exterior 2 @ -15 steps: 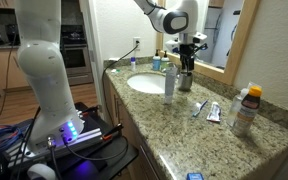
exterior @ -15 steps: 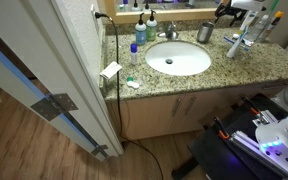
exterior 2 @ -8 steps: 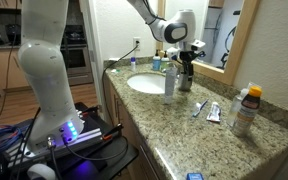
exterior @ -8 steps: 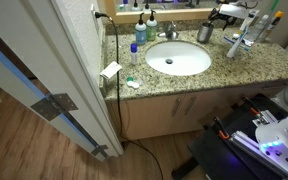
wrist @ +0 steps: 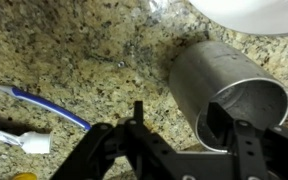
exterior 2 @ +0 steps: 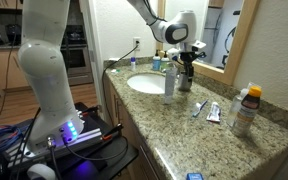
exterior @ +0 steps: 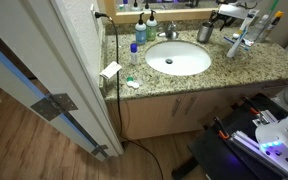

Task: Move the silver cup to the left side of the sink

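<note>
A: While the claw (wrist: pixel 164 150) hangs spread wide with nothing between its fingers, what worries you most?

B: Its finger (wrist: pixel 227 128) at 3 o'clock is inside the mouth of the silver cup (wrist: pixel 219 85) in the wrist view, clear of the wall. Lowered straight, I judge, it would go further into the cup.

A: And if it tips?

B: Being round, it could roll across the granite counter (wrist: pixel 74 50) toward the sink (wrist: pixel 254 12) at 1 o'clock, or off toward the toothbrush (wrist: pixel 44 106) at 9.

A: How does the cup itself look?

B: Plain brushed metal, mouth open, apparently empty. The sides are smooth, probably slippery under a weak pinch. In an exterior view the cup (exterior: pixel 205 33) stands upright at 2 o'clock of the basin, just below the claw, near the back wall.
</note>
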Robot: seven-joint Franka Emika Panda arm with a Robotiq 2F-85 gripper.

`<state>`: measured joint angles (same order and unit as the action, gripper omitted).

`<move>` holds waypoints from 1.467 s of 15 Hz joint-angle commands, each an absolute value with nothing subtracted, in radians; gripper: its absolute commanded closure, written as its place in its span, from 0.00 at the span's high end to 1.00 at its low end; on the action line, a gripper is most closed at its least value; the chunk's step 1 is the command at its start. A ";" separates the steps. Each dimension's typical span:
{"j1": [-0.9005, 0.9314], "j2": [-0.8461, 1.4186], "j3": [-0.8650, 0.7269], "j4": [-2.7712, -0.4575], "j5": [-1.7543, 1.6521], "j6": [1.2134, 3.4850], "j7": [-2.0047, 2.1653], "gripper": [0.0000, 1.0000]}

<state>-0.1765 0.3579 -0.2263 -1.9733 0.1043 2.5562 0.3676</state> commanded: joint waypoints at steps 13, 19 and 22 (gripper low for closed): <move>-0.172 0.338 -0.229 -1.977 0.091 2.518 0.337 0.01; -0.075 0.117 -0.219 -2.009 -0.203 2.276 0.317 0.01; -0.043 -0.022 -0.150 -2.035 -0.254 2.161 0.247 0.01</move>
